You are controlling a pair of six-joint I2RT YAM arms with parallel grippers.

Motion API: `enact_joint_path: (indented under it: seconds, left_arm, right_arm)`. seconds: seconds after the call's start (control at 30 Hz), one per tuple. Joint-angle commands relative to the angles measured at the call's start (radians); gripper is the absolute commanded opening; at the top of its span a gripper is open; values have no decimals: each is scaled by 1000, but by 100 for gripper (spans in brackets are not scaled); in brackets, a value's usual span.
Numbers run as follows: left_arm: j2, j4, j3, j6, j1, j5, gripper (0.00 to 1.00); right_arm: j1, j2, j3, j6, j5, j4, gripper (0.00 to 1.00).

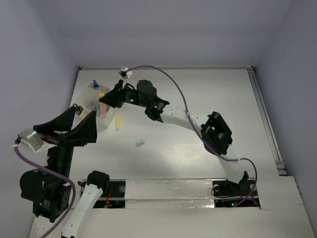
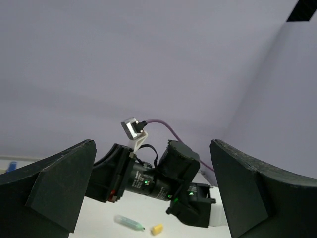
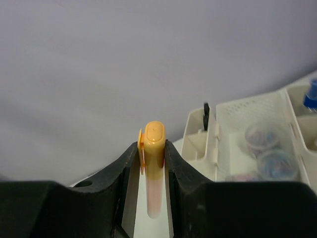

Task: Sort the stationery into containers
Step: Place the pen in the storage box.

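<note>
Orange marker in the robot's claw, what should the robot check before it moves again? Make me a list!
1. Right gripper grips the orange marker: ok, pinched between both fingers.
2. Marker above the bins: cannot tell; they sit to its side in the right wrist view.
3. Left gripper open and empty: ok.
4. Left gripper clear of the bins: cannot tell; it hangs close beside them.
5. Everything sorted: not ok; a yellow item and a green item lie loose on the table.
</note>
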Motion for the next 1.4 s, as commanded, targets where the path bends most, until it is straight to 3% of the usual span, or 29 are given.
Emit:
enact_joint_path:
  seconds: [0.0, 0.27, 0.47, 0.73, 1.37]
  left_arm:
    - [-16, 77, -35, 37, -1, -111, 99]
    - [-21, 132, -157, 55, -1, -120, 99]
    - [-6, 188, -201, 49, 47, -8, 99]
    - [7, 183, -207, 54, 65, -8, 99]
    - [7, 181, -210, 57, 74, -8, 99]
  right_arm:
    - [7, 113, 281, -33, -158, -33, 0]
    - [7, 448, 752, -93, -210, -190, 0]
    - [7, 519, 809, -103, -152, -118, 0]
    - [25, 566, 828, -47, -81, -3, 0]
    - [53, 661, 840, -116, -9, -15, 0]
